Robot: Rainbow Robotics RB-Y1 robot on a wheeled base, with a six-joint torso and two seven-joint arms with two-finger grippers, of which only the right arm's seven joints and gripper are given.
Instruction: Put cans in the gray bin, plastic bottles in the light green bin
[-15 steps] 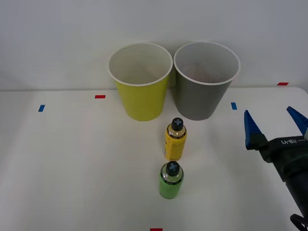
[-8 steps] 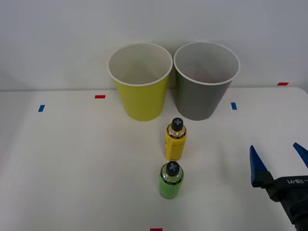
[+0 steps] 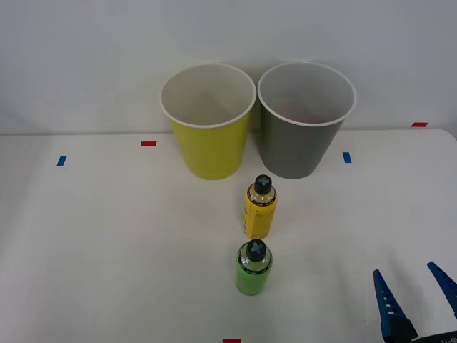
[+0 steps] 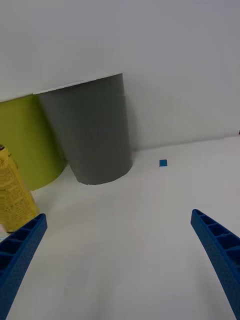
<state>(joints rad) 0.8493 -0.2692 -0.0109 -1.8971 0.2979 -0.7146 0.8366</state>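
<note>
The light green bin [image 3: 208, 121] and the gray bin [image 3: 305, 120] stand side by side at the back of the white table, both upright. A yellow plastic bottle [image 3: 260, 207] with a black cap stands in front of them, and a bright green bottle [image 3: 253, 268] stands just nearer. The can is hidden from view. My right gripper [image 3: 415, 293] sits low at the front right corner, open and holding nothing, well to the right of the bottles. In the right wrist view the gray bin [image 4: 92, 130], the light green bin [image 4: 27, 142] and the yellow bottle [image 4: 14, 195] lie ahead of the gripper [image 4: 120, 260].
Small tape marks dot the table: blue ones [image 3: 61, 161] [image 3: 347, 157] and red ones [image 3: 148, 143] [image 3: 419, 124] [image 3: 232, 341]. A plain white wall rises right behind the bins. The table's right edge runs close to the gripper.
My right gripper has drawn back toward the front edge and sunk lower in the front view, staying open. The bins and bottles have not moved.
</note>
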